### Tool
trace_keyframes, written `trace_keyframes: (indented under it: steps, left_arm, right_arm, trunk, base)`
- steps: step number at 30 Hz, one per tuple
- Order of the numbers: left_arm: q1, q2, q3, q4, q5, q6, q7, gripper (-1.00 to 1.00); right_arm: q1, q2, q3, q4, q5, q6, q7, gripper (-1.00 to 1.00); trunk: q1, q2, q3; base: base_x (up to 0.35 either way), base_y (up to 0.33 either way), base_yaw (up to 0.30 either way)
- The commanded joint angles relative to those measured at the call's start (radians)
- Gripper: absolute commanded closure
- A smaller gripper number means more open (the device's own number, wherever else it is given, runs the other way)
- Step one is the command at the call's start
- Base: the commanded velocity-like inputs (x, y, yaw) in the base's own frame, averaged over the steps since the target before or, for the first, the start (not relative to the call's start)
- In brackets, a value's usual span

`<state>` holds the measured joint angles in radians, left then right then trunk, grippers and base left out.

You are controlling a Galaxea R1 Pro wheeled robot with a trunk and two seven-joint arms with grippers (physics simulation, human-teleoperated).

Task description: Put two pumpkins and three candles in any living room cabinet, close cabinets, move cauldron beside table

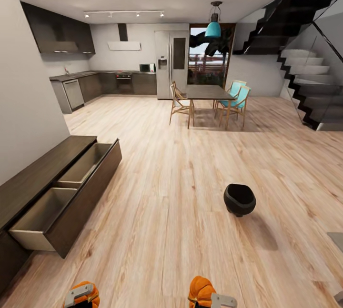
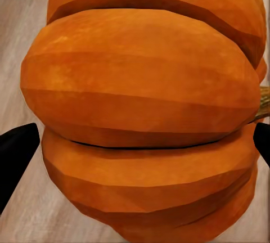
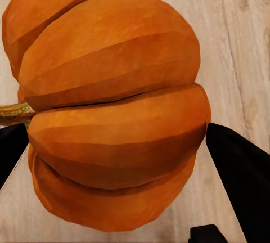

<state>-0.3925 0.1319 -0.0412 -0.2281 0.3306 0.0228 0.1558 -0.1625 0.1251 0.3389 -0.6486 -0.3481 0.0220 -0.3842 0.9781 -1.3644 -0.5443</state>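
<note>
At the bottom of the head view my left gripper (image 1: 82, 296) is shut on one orange pumpkin (image 1: 91, 292), and my right gripper (image 1: 209, 301) is shut on the other pumpkin (image 1: 201, 290). Up close, the left pumpkin (image 2: 143, 108) sits between two black fingers (image 2: 17, 153), its brown stem at one side. The right pumpkin (image 3: 112, 111) is likewise clamped between black fingers (image 3: 236, 170). The dark-brown cabinet (image 1: 28, 182) runs along the left wall with two drawers pulled out, pale beige inside. The black cauldron (image 1: 239, 199) stands on the wood floor to the right.
Far ahead a dining table (image 1: 207, 93) with wooden and teal chairs stands before a window. A kitchen (image 1: 109, 82) lines the back left, and a black staircase (image 1: 305, 60) rises at the right. Open wood floor lies between me, the cabinet and the cauldron.
</note>
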Motion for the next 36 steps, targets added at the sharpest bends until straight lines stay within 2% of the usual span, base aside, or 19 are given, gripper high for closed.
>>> trace_keyframes:
  steps: [1,22,24,26,28,29,32,33,36]
  left_arm:
    - [0.000,0.000,0.000,0.000,-0.002,0.000,0.004,1.00]
    - [0.000,0.001,0.002,0.000,-0.004,0.004,0.004,1.00]
    - [0.000,0.000,0.005,-0.013,-0.002,0.016,0.005,1.00]
    - [-0.001,-0.005,0.005,-0.059,-0.001,0.050,0.010,1.00]
    - [-0.001,-0.008,0.006,-0.134,-0.001,0.128,0.012,1.00]
    - [-0.002,-0.008,0.007,-0.184,-0.001,0.188,0.012,1.00]
    - [-0.009,-0.009,0.008,-0.269,0.000,0.256,0.014,1.00]
    - [-0.013,-0.009,0.009,-0.301,0.000,0.280,0.015,1.00]
    - [-0.020,-0.008,0.009,-0.334,-0.002,0.316,0.016,1.00]
  right_arm:
    - [0.000,0.000,0.000,0.000,0.001,-0.001,0.002,1.00]
    - [-0.001,0.000,-0.003,-0.007,-0.002,0.001,0.001,1.00]
    - [-0.019,0.001,-0.005,-0.010,-0.006,0.011,-0.001,1.00]
    - [-0.053,0.001,-0.007,-0.008,-0.013,0.020,-0.001,1.00]
    - [-0.094,0.001,-0.009,-0.007,-0.018,0.046,-0.001,1.00]
    - [-0.127,0.003,-0.010,-0.009,-0.019,0.088,-0.001,1.00]
    - [-0.203,0.010,-0.018,-0.011,-0.021,0.199,-0.002,1.00]
    - [-0.236,0.012,-0.033,-0.011,-0.023,0.236,-0.002,1.00]
    - [-0.282,0.015,-0.076,-0.012,-0.023,0.275,-0.002,1.00]
  trunk:
    - [0.000,0.000,0.000]
    - [0.000,0.000,0.000]
    - [0.000,0.000,0.000]
    - [0.000,0.000,0.000]
    - [0.000,0.000,0.000]
    - [0.000,0.000,0.000]
    - [0.000,0.000,0.000]
    - [0.000,0.000,0.000]
    - [0.000,0.000,0.000]
  base:
    - [0.332,0.000,0.000]
    - [0.332,0.000,0.000]
    - [0.332,0.000,0.000]
    - [0.332,0.000,0.000]
    - [0.332,0.000,0.000]
    - [0.332,0.000,0.000]
    - [0.332,0.000,0.000]
    - [0.332,0.000,0.000]
    - [0.332,0.000,0.000]
